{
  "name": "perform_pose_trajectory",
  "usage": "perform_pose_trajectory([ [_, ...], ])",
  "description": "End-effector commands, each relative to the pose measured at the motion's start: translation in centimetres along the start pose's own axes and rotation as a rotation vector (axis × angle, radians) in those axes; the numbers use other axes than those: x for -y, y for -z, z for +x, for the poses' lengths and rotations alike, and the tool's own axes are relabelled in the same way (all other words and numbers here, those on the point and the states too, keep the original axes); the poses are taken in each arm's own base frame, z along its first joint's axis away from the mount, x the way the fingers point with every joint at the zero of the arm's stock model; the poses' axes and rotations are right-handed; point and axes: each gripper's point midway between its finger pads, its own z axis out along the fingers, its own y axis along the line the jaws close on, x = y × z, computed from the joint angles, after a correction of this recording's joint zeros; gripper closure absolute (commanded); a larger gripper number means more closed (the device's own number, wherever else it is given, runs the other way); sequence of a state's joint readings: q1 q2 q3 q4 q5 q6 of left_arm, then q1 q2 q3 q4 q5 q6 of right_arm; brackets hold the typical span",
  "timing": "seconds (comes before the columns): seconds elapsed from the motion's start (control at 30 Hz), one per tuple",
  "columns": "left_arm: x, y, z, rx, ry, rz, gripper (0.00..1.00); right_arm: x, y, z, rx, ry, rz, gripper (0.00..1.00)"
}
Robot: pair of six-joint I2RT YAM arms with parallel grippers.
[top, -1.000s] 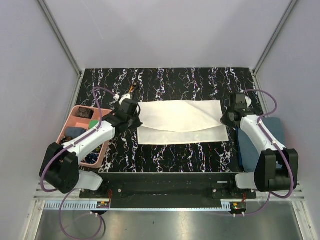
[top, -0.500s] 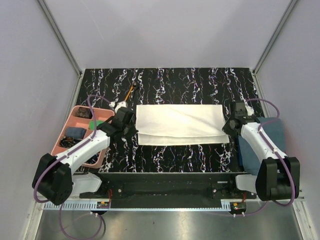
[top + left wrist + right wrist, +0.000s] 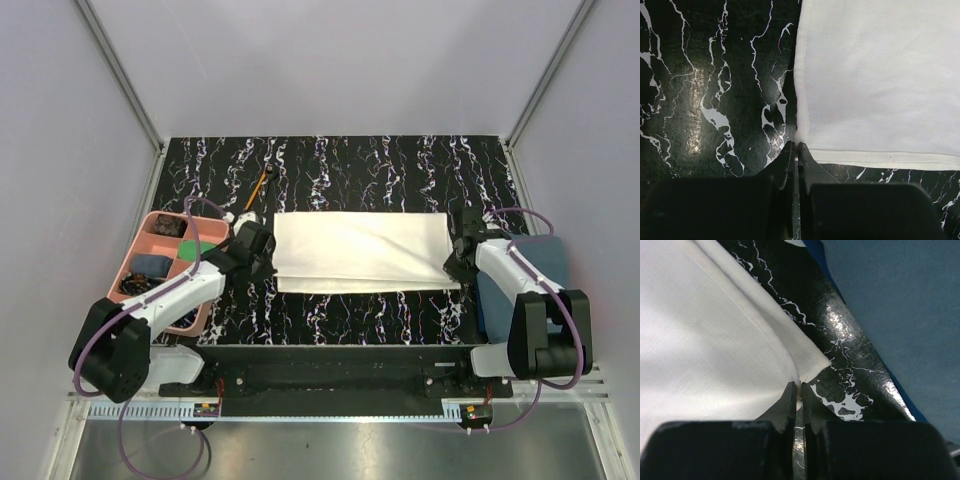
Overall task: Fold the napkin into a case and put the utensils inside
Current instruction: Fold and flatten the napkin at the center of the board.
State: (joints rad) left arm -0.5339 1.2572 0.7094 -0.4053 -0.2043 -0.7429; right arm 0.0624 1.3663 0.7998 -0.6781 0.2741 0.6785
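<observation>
The cream napkin (image 3: 360,250) lies folded into a wide strip across the middle of the black marbled table. My left gripper (image 3: 271,267) is shut on its near left corner (image 3: 799,140), with cloth pinched between the tips (image 3: 796,145). My right gripper (image 3: 456,264) is shut on the near right corner, where the upper layer (image 3: 715,350) curls over a lower layer (image 3: 812,360) that sticks out beside the tips (image 3: 800,386). An orange-handled stick (image 3: 262,183) lies on the table behind the left arm. The spoon is partly visible beside the stick in the top view.
A pink compartment tray (image 3: 150,222) holding small items stands at the left edge, beside the left arm. A dark blue-grey towel (image 3: 545,265) lies at the right edge, close to the right gripper and seen again (image 3: 900,300) in the right wrist view.
Both grippers have moved toward the near edge, drawing the napkin's upper layer over the lower one. The fold now lies flatter and the near edges almost meet.
</observation>
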Motion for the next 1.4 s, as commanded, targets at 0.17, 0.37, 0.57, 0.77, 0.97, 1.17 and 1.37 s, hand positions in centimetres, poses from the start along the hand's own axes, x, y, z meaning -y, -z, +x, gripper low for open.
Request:
perform_pose_trajectory([
  [0.17, 0.5, -1.1, 0.8, -0.016, -0.007, 0.004, 1.0, 0.8, -1.8, -0.4, -0.001, -0.027, 0.094, 1.0],
  [0.37, 0.2, -1.5, 1.7, -0.049, -0.011, -0.006, 1.0, 0.7, -2.2, -0.3, -0.015, -0.02, 0.107, 0.98],
  [0.57, 0.7, -1.3, 2.4, -0.074, -0.008, 0.018, 1.0, 0.7, -2.5, 0.1, -0.035, -0.021, 0.112, 0.98],
  [0.77, 0.8, -0.4, 2.7, -0.084, -0.001, 0.037, 1.0, 0.6, -2.9, 0.4, -0.056, -0.01, 0.121, 0.98],
  [0.97, 1.8, 1.3, 1.9, -0.067, 0.025, 0.09, 1.0, 0.5, -2.9, 0.3, -0.06, -0.005, 0.126, 0.98],
  [1.17, 1.6, 0.7, 3.4, -0.12, 0.042, 0.079, 1.0, -0.1, -1.8, -0.1, -0.048, -0.034, 0.075, 1.0],
  [1.37, 1.0, -0.6, 5.2, -0.142, 0.054, 0.053, 1.0, 0.0, 0.7, -2.8, 0.071, -0.027, 0.046, 1.0],
])
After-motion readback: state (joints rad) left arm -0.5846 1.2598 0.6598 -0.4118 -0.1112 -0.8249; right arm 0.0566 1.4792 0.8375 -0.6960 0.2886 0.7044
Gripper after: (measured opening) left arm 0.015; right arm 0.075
